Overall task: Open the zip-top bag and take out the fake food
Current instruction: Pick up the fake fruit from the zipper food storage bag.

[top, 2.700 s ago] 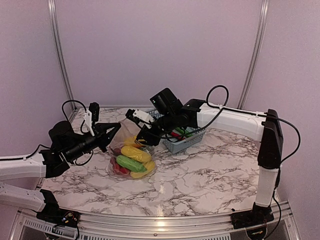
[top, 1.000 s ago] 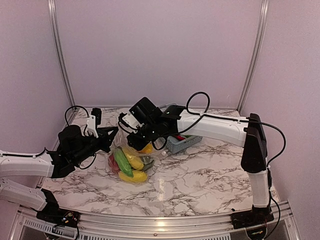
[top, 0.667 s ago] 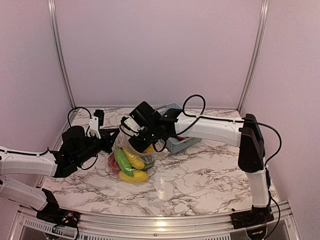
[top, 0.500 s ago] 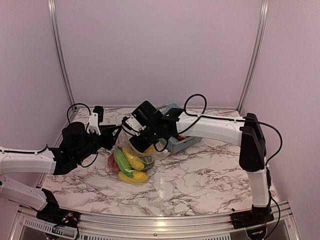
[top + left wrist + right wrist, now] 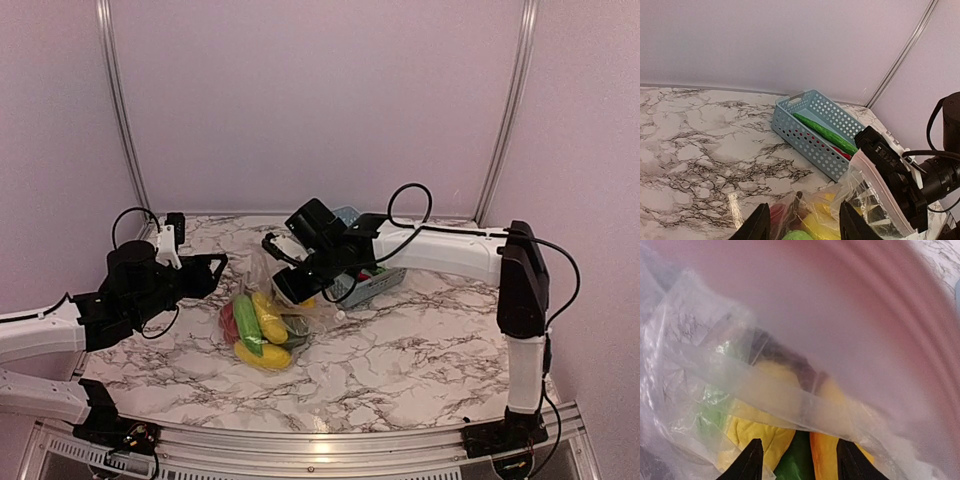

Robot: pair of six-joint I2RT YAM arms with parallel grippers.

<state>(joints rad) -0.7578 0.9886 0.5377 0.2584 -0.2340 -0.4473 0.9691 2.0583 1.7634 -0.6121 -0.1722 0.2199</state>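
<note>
Marble-pattern table (image 5: 420, 350), lilac walls, metal posts in the back corners. The arms reach in from the near edge. The left gripper (image 5: 213, 268) hangs left of the bag, apart from it; in the left wrist view its fingers (image 5: 756, 226) are spread with nothing between them. The zip-top bag (image 5: 255, 278) sits left of centre on the table, between the two grippers, lower part slumped on the marble, top edge raised toward the right gripper (image 5: 288, 288). Most of the fake food (image 5: 262, 325) is inside the bag: yellow pieces, a green one, red at the left side. The right gripper is at the bag's upper edge, the zip strip (image 5: 885, 192) running alongside it. The right wrist view is filled with crinkled plastic; the fingers (image 5: 751, 460) are apart, yellow and green showing between them, no fold visibly pinched. Just behind the bag is a blue-grey basket (image 5: 383, 285), a long green piece (image 5: 825, 132) lying in it.
</note>
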